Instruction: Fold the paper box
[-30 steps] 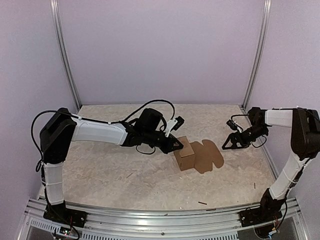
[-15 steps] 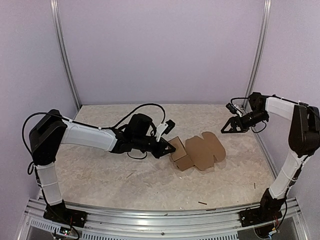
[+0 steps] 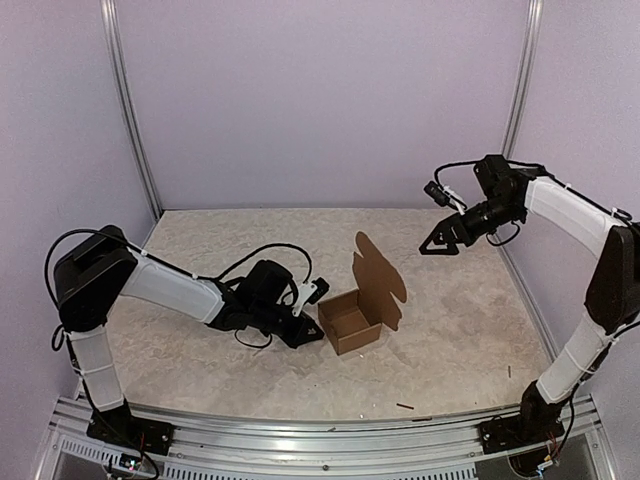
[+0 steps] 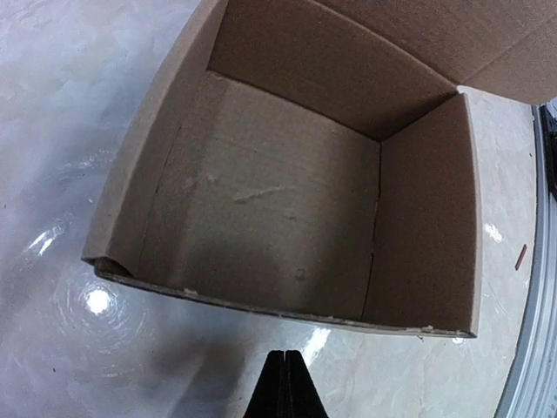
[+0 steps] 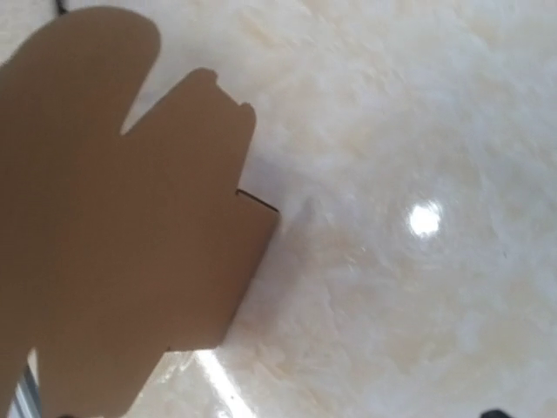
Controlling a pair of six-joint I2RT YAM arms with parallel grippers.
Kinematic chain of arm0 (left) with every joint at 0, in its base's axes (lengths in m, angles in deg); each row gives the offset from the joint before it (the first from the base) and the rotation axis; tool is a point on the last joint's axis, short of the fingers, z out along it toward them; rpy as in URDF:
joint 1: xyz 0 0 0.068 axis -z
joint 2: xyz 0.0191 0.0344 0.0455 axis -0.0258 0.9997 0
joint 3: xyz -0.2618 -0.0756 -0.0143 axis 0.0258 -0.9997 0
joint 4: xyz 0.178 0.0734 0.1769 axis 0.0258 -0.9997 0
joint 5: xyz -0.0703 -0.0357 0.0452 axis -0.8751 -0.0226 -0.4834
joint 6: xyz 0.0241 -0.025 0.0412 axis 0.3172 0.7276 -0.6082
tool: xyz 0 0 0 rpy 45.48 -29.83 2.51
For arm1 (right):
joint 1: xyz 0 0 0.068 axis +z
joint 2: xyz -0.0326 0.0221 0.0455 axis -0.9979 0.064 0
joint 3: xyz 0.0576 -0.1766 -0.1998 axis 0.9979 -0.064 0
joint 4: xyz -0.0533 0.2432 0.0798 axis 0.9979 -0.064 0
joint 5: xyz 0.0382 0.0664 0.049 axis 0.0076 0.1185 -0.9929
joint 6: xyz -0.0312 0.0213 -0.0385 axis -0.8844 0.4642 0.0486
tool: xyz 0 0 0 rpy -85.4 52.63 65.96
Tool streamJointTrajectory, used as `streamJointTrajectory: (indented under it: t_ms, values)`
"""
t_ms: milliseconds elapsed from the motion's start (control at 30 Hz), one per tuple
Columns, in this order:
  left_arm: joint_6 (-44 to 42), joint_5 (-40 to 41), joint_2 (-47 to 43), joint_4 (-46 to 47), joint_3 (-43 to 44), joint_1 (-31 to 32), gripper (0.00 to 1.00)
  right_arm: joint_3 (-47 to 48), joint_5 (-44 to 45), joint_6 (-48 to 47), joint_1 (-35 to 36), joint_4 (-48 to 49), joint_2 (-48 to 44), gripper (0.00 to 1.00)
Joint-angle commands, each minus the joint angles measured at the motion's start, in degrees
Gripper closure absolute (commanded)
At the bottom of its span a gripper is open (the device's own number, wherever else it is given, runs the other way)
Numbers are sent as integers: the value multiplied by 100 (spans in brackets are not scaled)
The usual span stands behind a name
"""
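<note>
The paper box (image 3: 349, 321) stands on the table as an open brown cardboard tray, its lid flap (image 3: 379, 278) upright at the right. The left wrist view looks into the box's empty inside (image 4: 270, 205). My left gripper (image 3: 310, 331) lies low on the table just left of the box's near wall, jaws shut and empty, its tip (image 4: 284, 383) a little short of the wall. My right gripper (image 3: 426, 248) is raised in the air right of the lid, tapered to a point and holding nothing. Its wrist view shows the lid's rounded flaps (image 5: 130, 218) from above, not its fingers.
The table (image 3: 200, 250) is a pale speckled board with metal posts at its back corners. Small dark scraps lie near the front (image 3: 404, 406) and at the right (image 3: 508, 371). A metal rail (image 3: 300, 430) runs along the near edge.
The box has gone from lying with its lid flat on the table to standing open with the lid upright. My left gripper drew back to the left and lower. My right gripper rose and moved back.
</note>
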Motion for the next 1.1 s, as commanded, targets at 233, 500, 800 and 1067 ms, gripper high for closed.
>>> streamJointTrajectory:
  t_ms: [233,500,800,1067]
  values:
    - [-446,1002,-1125,-555,-405,-94,73,-46,-191,-521,767,-225,-413,0]
    - [-1384,833,-854,425,348,-464,31,375,316,-536,1467,-497,-1,0]
    - [-1724,136,203,189,1501,-832,30,819,1204,-212,1985,-518,393,16]
    - [-1476,310,-480,495,768,-791,31,1229,1294,-240,2081,-582,782,67]
